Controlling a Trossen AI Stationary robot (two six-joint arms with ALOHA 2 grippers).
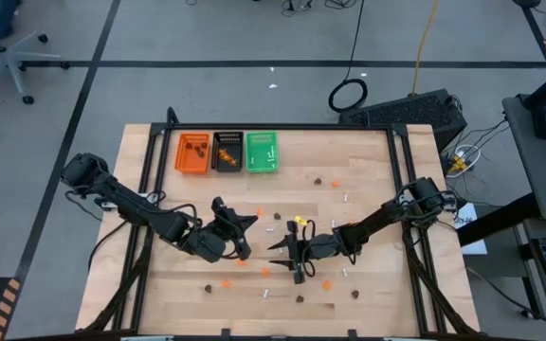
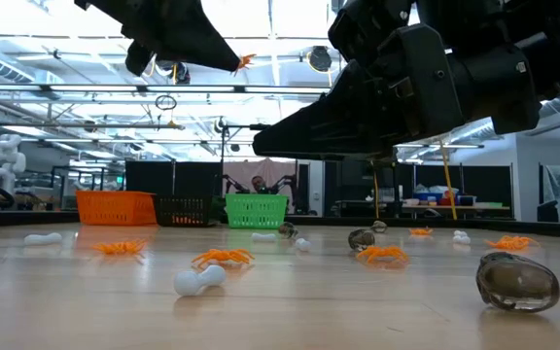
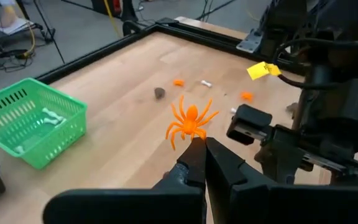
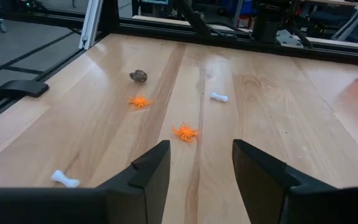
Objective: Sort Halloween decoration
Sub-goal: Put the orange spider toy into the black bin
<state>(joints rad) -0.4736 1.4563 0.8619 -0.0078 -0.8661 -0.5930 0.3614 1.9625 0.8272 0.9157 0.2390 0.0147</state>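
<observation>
An orange spider trinket (image 3: 190, 121) is held up above the table's middle, with my left gripper (image 3: 202, 149) shut on it; the low view shows the spider (image 2: 244, 63) at the fingertips, high over the wood. Just to its right, my right gripper (image 4: 194, 168) hovers open over bare wood, nothing between its fingers. Other decorations lie flat on the table: orange spiders (image 4: 185, 132), white bones (image 4: 219, 97) and dark brown blobs (image 4: 138, 76). At the far edge stand an orange tray (image 1: 193, 152), a black tray (image 1: 227, 152) and a green tray (image 1: 262, 152). My left gripper pinches the orange spider by its rear end (image 3: 192, 137) between its two fingers, only at their free ends. The fingers come slanting down from the table's left. The spider sticks out beyond the tips, lifted clear of the table.
Trinkets are scattered over the table's middle and near half, among them a spider (image 2: 224, 257), a bone (image 2: 198, 280) and a brown blob (image 2: 518, 282). The green tray (image 3: 27, 121) holds white bones. A black frame (image 1: 282, 125) rims the table. The two grippers are close together.
</observation>
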